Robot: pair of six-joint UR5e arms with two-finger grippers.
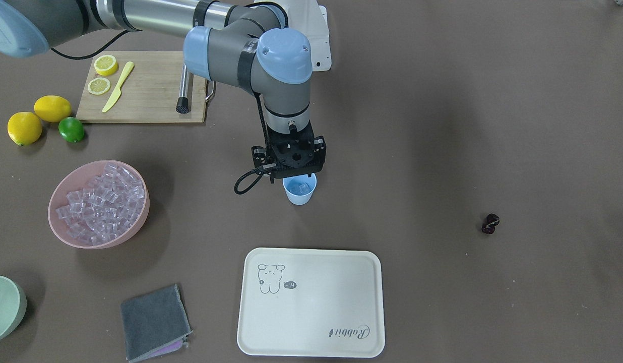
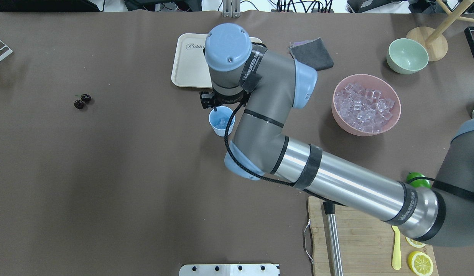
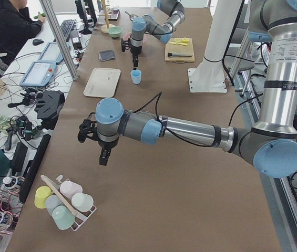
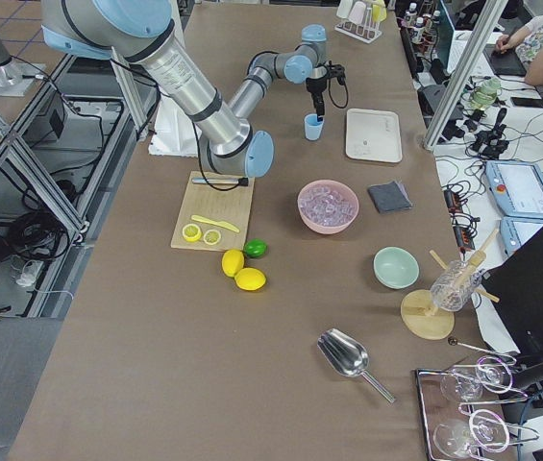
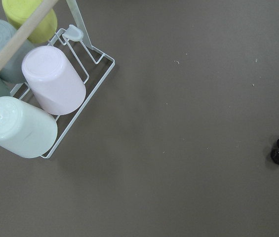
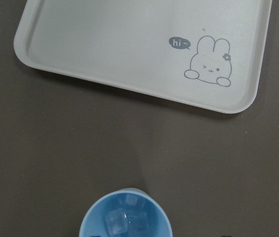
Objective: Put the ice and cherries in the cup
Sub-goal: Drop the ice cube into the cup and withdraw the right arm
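Several ice cubes [image 6: 124,219] lie in the cup [image 1: 299,194] at mid-table, just beneath the right gripper [image 1: 295,174], which is open, so a sideways pull-away might clip the rim and topple it, with the cherries [image 1: 490,223] lying well apart.

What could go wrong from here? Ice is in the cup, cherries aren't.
1. The right claw hangs close over the cup rim; a sideways exit could tip it and spill the ice.
2. The cherries are tiny, flat on the table, far from the cup; the left claw may miss them or catch only the stem.
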